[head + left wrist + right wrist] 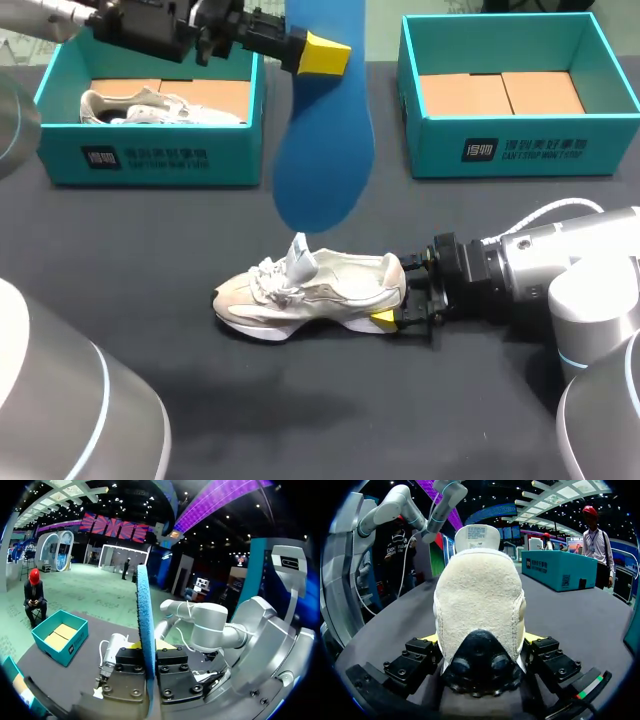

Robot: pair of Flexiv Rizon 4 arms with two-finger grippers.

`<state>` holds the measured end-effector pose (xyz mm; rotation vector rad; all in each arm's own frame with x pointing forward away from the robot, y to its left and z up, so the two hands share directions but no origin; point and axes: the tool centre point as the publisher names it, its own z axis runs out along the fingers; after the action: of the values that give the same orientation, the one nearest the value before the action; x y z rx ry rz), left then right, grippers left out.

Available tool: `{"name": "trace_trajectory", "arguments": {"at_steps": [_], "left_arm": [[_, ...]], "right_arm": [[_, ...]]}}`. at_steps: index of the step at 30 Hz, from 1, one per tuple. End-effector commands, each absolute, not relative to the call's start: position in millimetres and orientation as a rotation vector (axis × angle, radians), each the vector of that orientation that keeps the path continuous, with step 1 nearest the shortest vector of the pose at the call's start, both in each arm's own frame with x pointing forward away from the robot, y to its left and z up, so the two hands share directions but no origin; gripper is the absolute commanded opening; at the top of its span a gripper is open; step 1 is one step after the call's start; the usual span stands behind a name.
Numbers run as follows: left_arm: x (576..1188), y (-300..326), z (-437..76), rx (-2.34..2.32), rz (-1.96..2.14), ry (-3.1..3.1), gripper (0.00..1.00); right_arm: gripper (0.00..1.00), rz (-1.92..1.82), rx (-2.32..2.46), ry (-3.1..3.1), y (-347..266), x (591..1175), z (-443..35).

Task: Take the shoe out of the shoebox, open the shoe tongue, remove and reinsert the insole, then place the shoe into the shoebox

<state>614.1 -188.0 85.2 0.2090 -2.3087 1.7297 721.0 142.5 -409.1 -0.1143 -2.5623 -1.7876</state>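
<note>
Reinsertion looks to be the step in hand: the blue insole (pixel 322 150) is out of the shoe (pixel 310 290) and hangs lengthwise above it, its broad rounded end lowest, well above the raised tongue (pixel 301 258). The left claw (pixel 322 55) is clenched on the insole's middle, well above the shoe. The right claw (pixel 400 310) grasps the shoe's heel from both sides. The shoe stands upright on the dark tabletop (pixel 200 400), with its toe pointing away from that claw.

To do this well, I would bring the rounded end down into the shoe's opening behind the tongue, not onto the laces. Then I would slant the insole toward the shoe's toe so it slides forward along the inside floor. The insole is probably soft foam and is gripped far from its leading end, so it may wobble or buckle; a slow descent suits it. The right claw should hold firm against the push. The left claw should let go only once the insole's heel end sits down inside the shoe's heel cup. The two teal shoeboxes (pixel 500 150) wait beyond the shoe.
</note>
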Motion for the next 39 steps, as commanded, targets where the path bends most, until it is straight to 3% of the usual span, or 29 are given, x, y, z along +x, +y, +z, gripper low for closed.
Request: {"name": "trace_trajectory", "arguments": {"at_steps": [1, 37, 38, 39], "left_arm": [[603, -170, 73, 0.250, 1.774, -2.289, 0.00], [601, -170, 76, 0.282, 1.764, -2.217, 0.00], [601, -170, 76, 0.282, 1.764, -2.217, 0.00], [601, -170, 76, 0.282, 1.764, -2.217, 0.00]], "right_arm": [[0.00, -1.782, -0.115, -2.566, 143, 720, -410], [0.00, -1.763, -0.140, -2.571, 137, 720, -411], [0.18, -1.763, -0.147, -2.572, 135, 719, -411], [0.43, -1.751, -0.156, -2.577, 133, 718, -411]]}}
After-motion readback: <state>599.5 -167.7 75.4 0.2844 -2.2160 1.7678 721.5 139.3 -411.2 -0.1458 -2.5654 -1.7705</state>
